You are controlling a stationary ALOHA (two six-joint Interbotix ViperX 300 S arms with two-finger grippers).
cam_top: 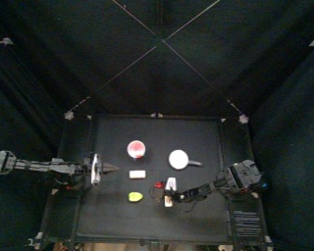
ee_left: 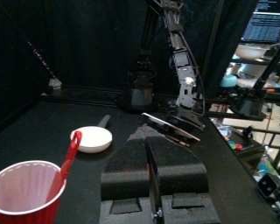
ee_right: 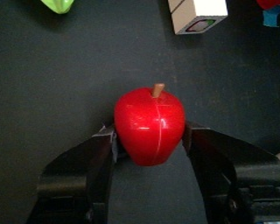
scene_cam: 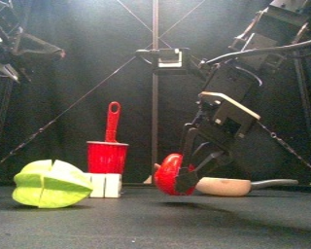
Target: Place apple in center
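**Right fingers spread around the apple, near the table's middle**

Fingers on the right gripper (ee_right: 150,166) stand wide apart with the apple (ee_right: 150,125) sitting right between them. From the wrist camera the red fruit fills the gap, its brown stem pointing away from the wrist, and each black finger (ee_right: 99,157) hugs a side. Whether the pads actually press the skin or just sit next to it, I honestly can't tell.

Front camera has the same gripper (scene_cam: 187,173) coming down at a slant over the apple (scene_cam: 174,176), which looks like it rests on the black tabletop (scene_cam: 155,219). From overhead it's a tiny red speck (cam_top: 161,199) close to the middle of the table.

Other stuff around: a yellow-green starfruit-looking lump (scene_cam: 51,183), a red cup (scene_cam: 108,157) with a red utensil handle, a small white block (scene_cam: 106,187), and a small white pan (scene_cam: 239,185) just behind the apple.

Left gripper (ee_left: 153,166) is parked over the left side of the table, fingers pressed together, holding nothing.
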